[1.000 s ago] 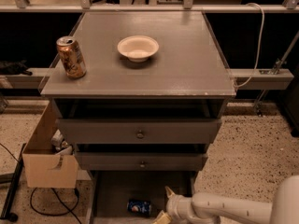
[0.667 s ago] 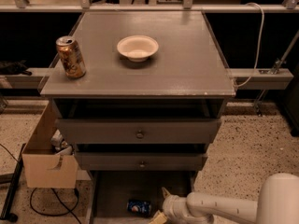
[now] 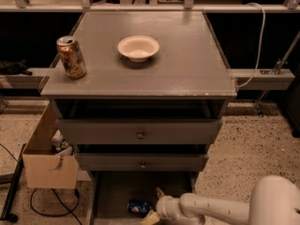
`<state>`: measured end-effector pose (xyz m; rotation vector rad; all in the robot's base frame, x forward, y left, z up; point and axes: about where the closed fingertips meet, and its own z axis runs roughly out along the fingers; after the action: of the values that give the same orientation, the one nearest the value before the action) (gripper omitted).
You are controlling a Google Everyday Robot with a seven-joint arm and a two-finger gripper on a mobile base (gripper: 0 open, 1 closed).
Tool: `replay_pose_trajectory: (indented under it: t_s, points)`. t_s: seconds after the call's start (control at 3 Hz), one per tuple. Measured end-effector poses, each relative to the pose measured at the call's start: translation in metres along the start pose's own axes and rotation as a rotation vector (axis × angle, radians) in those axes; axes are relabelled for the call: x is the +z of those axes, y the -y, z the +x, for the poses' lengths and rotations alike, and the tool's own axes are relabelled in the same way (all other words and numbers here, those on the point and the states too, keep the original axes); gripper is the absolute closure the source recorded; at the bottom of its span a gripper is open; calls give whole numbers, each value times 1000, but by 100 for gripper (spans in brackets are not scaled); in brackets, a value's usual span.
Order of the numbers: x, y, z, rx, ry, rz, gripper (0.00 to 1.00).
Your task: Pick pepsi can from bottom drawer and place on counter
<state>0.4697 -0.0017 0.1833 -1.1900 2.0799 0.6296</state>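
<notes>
The pepsi can (image 3: 139, 207) lies on its side on the grey floor of the open bottom drawer (image 3: 114, 191), near the front. My gripper (image 3: 155, 205) reaches in from the lower right and is open, its pale fingertips (image 3: 160, 192) spread just to the right of the can, not touching it. The white arm (image 3: 220, 209) runs along the bottom edge. The grey counter (image 3: 187, 60) above carries other items.
A gold-brown can (image 3: 71, 56) stands at the counter's left edge and a white bowl (image 3: 138, 48) sits near its middle. Two knobbed drawers (image 3: 139, 134) overhang the bottom drawer. A cardboard box (image 3: 47, 158) and cables lie on the floor at left.
My gripper has moved left inside the bottom drawer, closer to the pepsi can. The can has not moved.
</notes>
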Motion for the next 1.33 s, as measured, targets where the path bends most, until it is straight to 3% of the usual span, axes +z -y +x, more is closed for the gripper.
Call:
replay_pose_trajectory:
  t_s: [0.67, 1.0, 1.33]
  points:
    - [37, -15, 15, -2, -30, -5, 0]
    - [43, -6, 26, -10, -57, 17, 0]
    - [44, -5, 27, -10, -59, 19, 16]
